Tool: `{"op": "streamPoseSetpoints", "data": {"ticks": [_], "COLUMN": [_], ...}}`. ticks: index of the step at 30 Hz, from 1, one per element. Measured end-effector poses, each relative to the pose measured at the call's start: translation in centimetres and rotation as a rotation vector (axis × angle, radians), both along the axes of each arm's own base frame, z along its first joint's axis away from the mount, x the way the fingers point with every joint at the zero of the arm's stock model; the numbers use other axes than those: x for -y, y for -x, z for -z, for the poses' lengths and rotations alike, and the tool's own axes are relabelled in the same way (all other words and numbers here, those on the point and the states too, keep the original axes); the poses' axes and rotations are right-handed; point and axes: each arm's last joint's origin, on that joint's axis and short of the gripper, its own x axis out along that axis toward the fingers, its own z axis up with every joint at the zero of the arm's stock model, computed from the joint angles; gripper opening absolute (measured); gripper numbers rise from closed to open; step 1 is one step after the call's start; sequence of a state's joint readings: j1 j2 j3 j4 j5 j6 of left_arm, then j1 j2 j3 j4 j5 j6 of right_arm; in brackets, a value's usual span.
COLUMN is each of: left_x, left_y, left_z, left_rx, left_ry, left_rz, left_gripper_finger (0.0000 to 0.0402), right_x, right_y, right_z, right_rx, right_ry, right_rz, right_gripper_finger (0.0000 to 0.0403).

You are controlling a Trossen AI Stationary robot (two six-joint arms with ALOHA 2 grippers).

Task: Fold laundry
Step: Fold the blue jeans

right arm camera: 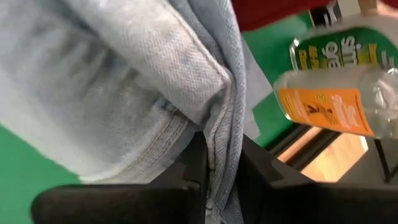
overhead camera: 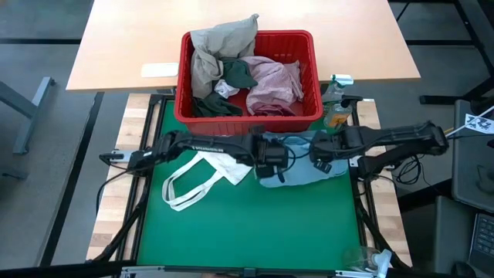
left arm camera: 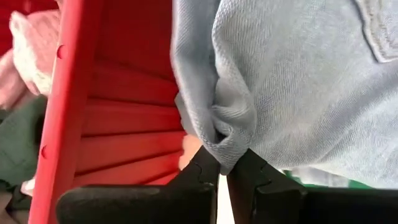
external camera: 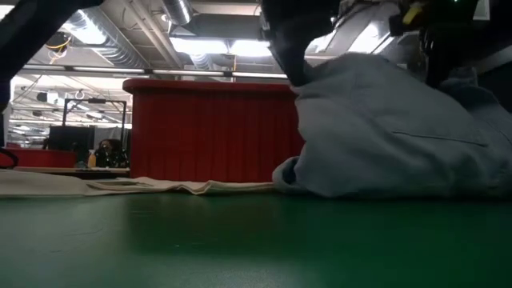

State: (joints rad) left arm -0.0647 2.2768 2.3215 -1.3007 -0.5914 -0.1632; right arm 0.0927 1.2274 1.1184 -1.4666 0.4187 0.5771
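High view first: we see the green desk (overhead camera: 247, 232) under both arms, with the red basket (overhead camera: 248, 116) at its far edge, heaped with beige-khaki (overhead camera: 220, 46), dark grey-green (overhead camera: 239, 75) and mottled pink (overhead camera: 274, 81) garments. A white tote bag (overhead camera: 208, 174) lies flat on the desk below the left arm. Between the two arms sits the light blue garment (overhead camera: 297, 166), bunched just in front of the basket. Our left gripper (left arm camera: 224, 171) has its jaws closed tight on a fold of the garment's edge — cloth bulges right above the tips. Our right gripper (right arm camera: 217, 174) likewise clamps a seamed hem, jaws nearly together. A clear bottle (right arm camera: 336, 106) with an orange label stands near the right gripper.
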Motion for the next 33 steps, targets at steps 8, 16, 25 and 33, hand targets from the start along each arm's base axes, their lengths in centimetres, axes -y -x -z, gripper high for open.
{"op": "streamPoseSetpoints", "data": {"ticks": [8,16,25,33], "left_x": [-2.0,-3.2,-5.0,-5.3], "left_y": [-0.4,-0.3,-0.5,-0.7], "left_z": [3.0,6.3,6.8,6.7], "left_rx": [-0.037,-0.073,-0.038,-0.014], "left_ry": [0.062,0.054,0.053,0.052], "left_rz": [-0.033,-0.065,-0.103,-0.109], "left_gripper_finger": [0.0012,0.0017,0.0018,0.0019], "right_x": [2.0,2.7,3.0,3.3], "right_y": [-0.2,-0.7,-0.7,-0.7], "right_z": [2.0,3.2,3.5,3.3], "right_rx": [-0.031,-0.027,-0.065,-0.086], "right_ry": [-0.001,0.009,0.138,0.24], "right_rz": [0.028,-0.067,-0.097,-0.108], "right_gripper_finger": [0.0051,0.0059,0.0096,0.0101]}}
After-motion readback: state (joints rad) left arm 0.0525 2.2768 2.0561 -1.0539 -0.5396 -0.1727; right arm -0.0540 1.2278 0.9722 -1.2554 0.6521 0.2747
